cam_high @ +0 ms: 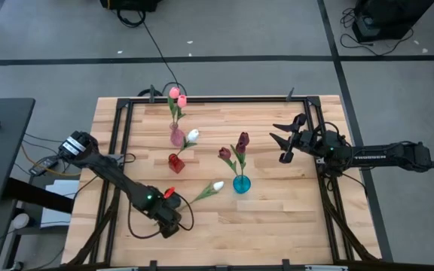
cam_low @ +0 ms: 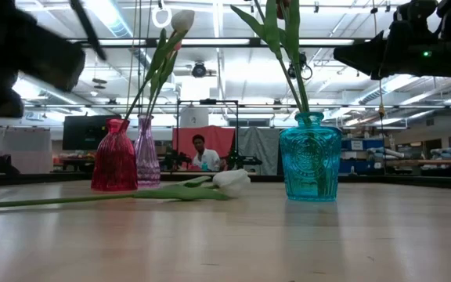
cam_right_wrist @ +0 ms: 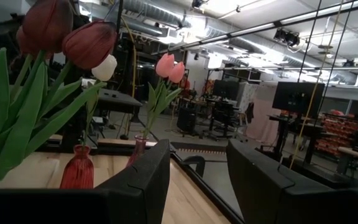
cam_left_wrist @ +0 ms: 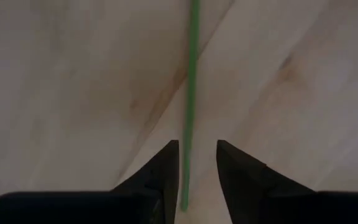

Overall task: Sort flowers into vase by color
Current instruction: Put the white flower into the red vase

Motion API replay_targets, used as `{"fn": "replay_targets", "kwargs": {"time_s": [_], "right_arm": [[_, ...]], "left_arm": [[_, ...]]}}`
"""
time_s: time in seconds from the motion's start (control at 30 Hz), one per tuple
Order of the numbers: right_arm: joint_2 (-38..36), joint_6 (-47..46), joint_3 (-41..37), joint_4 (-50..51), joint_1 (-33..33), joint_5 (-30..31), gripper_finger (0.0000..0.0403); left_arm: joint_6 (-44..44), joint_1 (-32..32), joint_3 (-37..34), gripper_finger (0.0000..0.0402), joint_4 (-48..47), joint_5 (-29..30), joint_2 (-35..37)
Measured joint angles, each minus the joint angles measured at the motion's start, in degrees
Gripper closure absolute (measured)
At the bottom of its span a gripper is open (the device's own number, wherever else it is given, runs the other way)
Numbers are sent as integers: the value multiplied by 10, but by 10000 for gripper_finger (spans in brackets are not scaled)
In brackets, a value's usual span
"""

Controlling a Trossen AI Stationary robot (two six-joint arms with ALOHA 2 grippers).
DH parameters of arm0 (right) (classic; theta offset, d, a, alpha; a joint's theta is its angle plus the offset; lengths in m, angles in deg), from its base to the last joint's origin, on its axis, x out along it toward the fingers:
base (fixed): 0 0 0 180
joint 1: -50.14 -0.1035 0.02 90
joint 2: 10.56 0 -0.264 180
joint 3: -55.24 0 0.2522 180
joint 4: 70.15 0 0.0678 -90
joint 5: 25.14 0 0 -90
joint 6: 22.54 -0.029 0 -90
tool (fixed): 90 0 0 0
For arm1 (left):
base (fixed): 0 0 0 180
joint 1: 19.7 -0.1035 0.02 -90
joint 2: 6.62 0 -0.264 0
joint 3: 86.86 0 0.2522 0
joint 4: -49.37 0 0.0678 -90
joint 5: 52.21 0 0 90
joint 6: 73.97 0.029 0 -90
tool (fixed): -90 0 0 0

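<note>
Nearly there: pink tulips (cam_high: 177, 96), maroon tulips (cam_high: 241, 140) and one white tulip (cam_high: 192, 136) stand in vases; our left gripper (cam_left_wrist: 196, 167), fingers apart, straddles the last white tulip's thin green stem (cam_left_wrist: 190, 99) on the wooden table (cam_high: 277, 218); our right gripper (cam_high: 279, 140) waits open

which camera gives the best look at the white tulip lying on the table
The high view: the lying white tulip shows whole, head to stem, reaching the left gripper. The low view shows it side-on. The left wrist view shows only its stem between open fingers. The right wrist view misses it.
</note>
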Motion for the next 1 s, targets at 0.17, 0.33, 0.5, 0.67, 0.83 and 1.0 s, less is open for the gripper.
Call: {"fn": "replay_targets", "kwargs": {"time_s": [0.17,0.33,0.5,0.67,0.83,1.0], "right_arm": [[0,0,0,-1,0,0,234],[0,0,0,-1,0,0,234],[0,0,0,-1,0,0,234],[0,0,0,-1,0,0,234],[0,0,0,-1,0,0,234],[0,0,0,-1,0,0,234]], "left_arm": [[11,-4,40,283,-55,116,0],[13,-45,41,285,-14,215,-10],[72,-83,41,294,74,228,-43],[99,-108,41,298,101,213,-67],[107,-119,41,298,111,187,-83],[131,-123,41,299,133,154,-90]]}}
